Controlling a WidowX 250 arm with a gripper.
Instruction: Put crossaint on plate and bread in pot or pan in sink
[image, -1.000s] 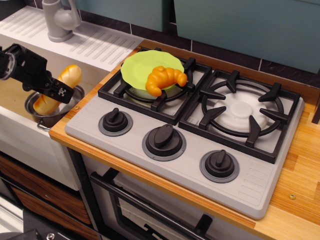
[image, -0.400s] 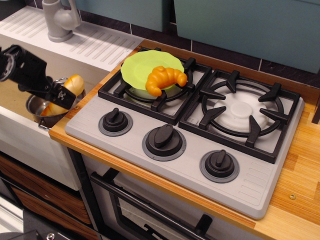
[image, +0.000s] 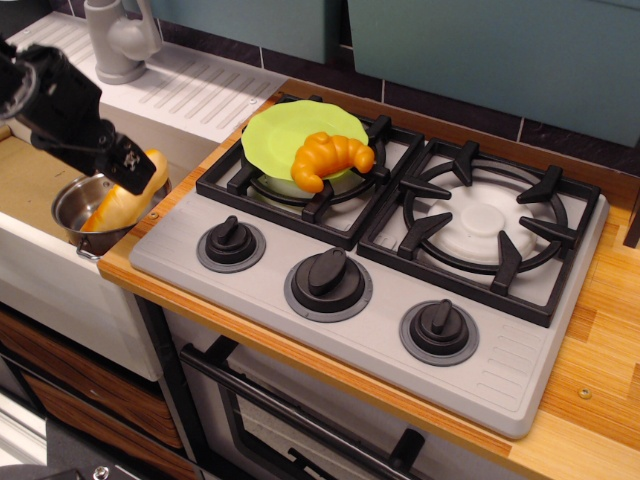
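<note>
We have a single view, set high at the front of the counter and looking down at a slant. The stove (image: 400, 270) fills the middle at middling range, the sink (image: 40, 190) is cut off at the left edge, and the oven door (image: 300, 420) runs along the bottom.

A yellow-orange bread (image: 122, 200) leans inside a small steel pot (image: 85, 212) in the white sink (image: 40, 265), with a black gripper (image: 128, 165) just above it — whether its fingers grip anything is unclear. On the stove (image: 380, 250) beside the sink, a crossaint (image: 331, 157) rests on a lime-green plate (image: 285, 135) over the left burner.
</note>
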